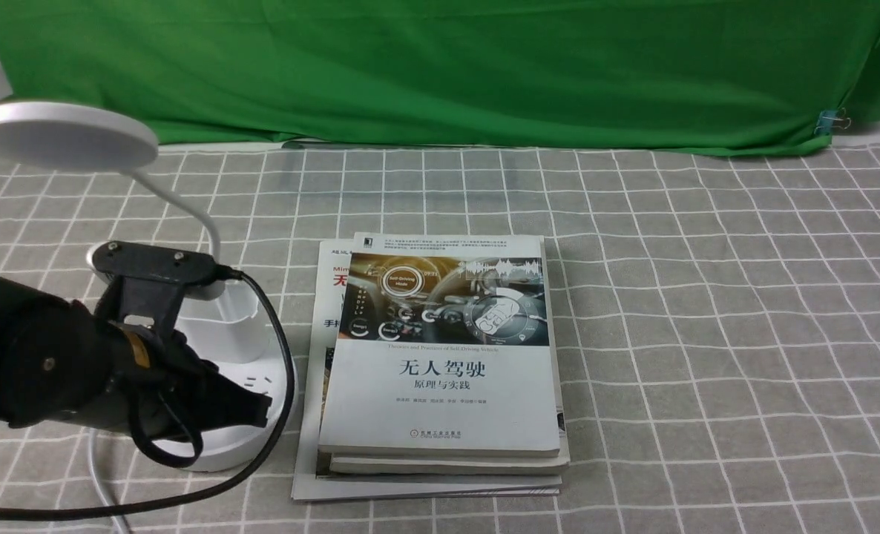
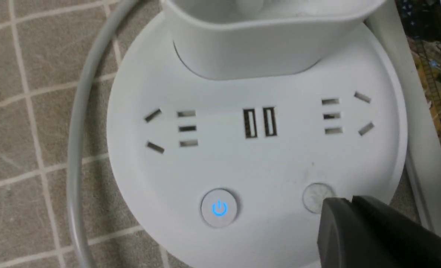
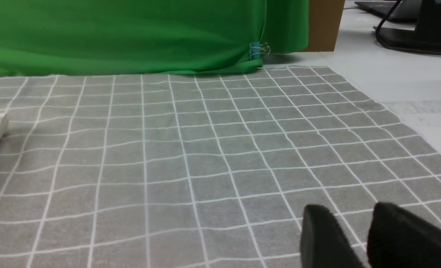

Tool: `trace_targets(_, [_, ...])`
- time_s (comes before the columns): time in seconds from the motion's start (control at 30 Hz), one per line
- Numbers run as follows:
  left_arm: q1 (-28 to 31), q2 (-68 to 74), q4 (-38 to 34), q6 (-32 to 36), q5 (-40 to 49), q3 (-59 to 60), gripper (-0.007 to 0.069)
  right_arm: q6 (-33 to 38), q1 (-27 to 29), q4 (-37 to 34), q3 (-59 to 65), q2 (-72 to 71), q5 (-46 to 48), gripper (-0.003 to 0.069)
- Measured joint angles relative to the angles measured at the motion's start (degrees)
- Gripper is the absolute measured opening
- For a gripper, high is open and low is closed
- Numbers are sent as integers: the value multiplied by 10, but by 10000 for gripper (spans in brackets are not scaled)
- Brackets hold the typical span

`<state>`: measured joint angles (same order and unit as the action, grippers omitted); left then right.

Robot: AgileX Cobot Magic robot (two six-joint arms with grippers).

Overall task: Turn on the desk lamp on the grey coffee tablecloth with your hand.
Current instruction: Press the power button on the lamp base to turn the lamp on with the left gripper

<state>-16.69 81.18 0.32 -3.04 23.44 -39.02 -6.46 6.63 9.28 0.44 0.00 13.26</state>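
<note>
Standing at the books' (image 1: 440, 408) nine o'clock, desk lamp (image 2: 220, 163) appears light, rigid-based; press, don't grasp; left gripper (image 2: 351, 201) closed, empty

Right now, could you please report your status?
Left gripper shut, by the plain button. Desk lamp: power symbol glowing blue. Books beside the base.

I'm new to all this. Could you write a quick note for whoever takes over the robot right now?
Left gripper: shut, holding nothing, over the lamp's base beside the plain round button.
Right gripper: open and empty, over the tablecloth.
Lamp: upright on the cloth, left of the books.
Done: power symbol glows blue.
Left: no light shows from the lamp's head; probably press the plain button.
</note>
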Motion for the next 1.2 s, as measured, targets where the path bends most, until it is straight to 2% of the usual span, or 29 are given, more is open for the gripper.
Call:
trace_targets(0.2, [0, 15, 5, 0, -27, 0, 4, 0, 0, 0, 0, 0, 0, 245])
trace_targets(1.2, [0, 45, 6, 0, -36, -2, 4, 0, 0, 0, 0, 0, 0, 245])
